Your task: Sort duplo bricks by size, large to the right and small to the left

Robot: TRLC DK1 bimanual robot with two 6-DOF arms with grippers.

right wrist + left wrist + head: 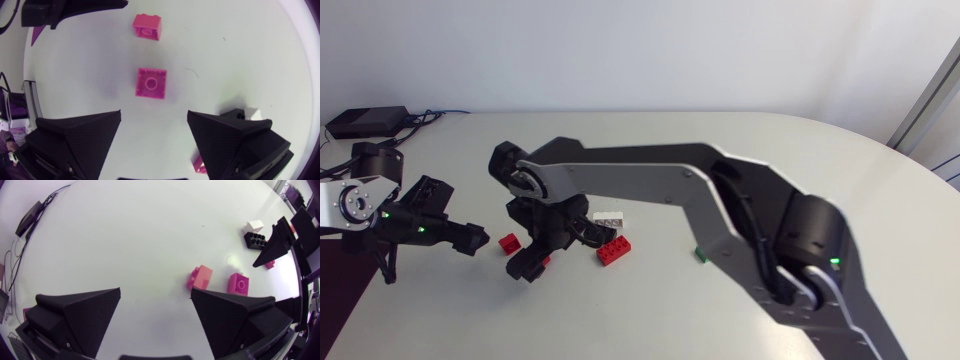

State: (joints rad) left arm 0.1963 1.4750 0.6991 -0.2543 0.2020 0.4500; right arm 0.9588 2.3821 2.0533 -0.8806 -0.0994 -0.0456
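Left gripper (470, 238) sits low at the table's (740, 160) left side, jaws apart, nothing between them. Right arm comes in from the right and reaches past the middle. The right gripper (558, 250) is over the brick cluster left of centre, jaws wide apart and holding nothing.

- Small red brick (151, 83): on the table just ahead of the right gripper, in line with the gap between its fingers, touching neither.
- Second small red brick (509, 242): further left, between the two grippers, just ahead of the left gripper's right finger.
- Large red brick (614, 250): just right of the right gripper, near side of the cluster.
- White brick (609, 217): just beyond the large red one.
- Black brick (255, 240): beside the white brick, close to one finger of the right gripper. Can't tell whether they touch.
- Green brick (701, 253): further right, partly hidden by the right arm's link, size unclear.

All the bricks lie on the table; none is lifted.
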